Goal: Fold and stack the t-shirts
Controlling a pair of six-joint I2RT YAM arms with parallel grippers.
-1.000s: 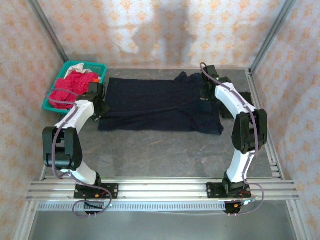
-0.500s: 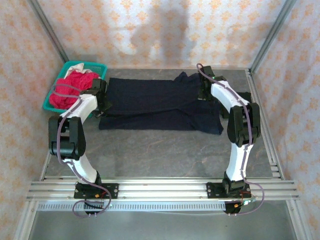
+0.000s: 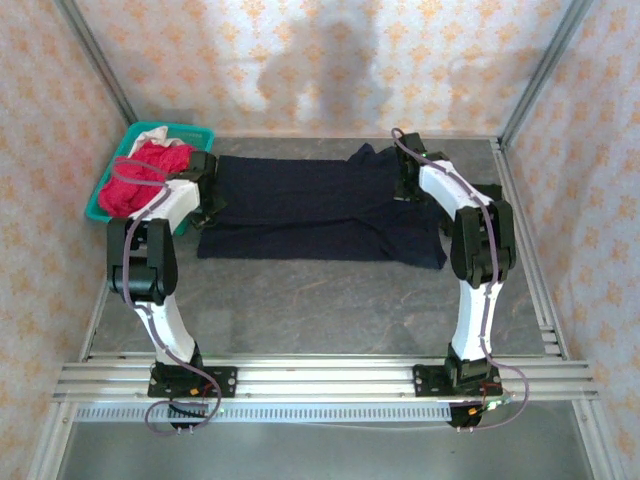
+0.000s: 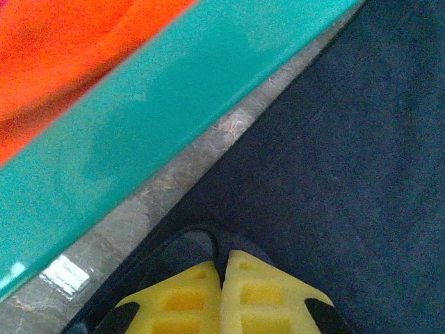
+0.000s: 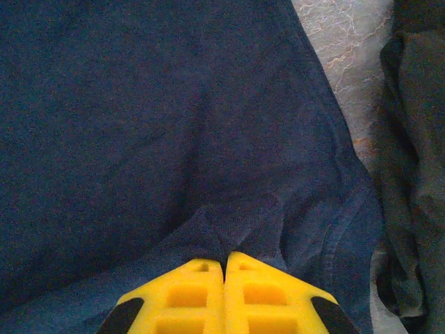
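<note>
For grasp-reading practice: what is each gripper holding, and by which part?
Both hold the dark navy cloth t-shirt: left gripper by its edge beside the teal plastic basket, right gripper by a bunched fold near the opposite edge.

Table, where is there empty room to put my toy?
The wide bare strip of table between the navy t-shirt and the near rail is free. The back is crowded: that shirt, a black t-shirt, the teal basket.

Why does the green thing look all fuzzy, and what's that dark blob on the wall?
Left wrist view: the basket is very close to the lens and blurred; the table shows a bright glint. Top view: the blob is a soft shadow on the wall.
</note>
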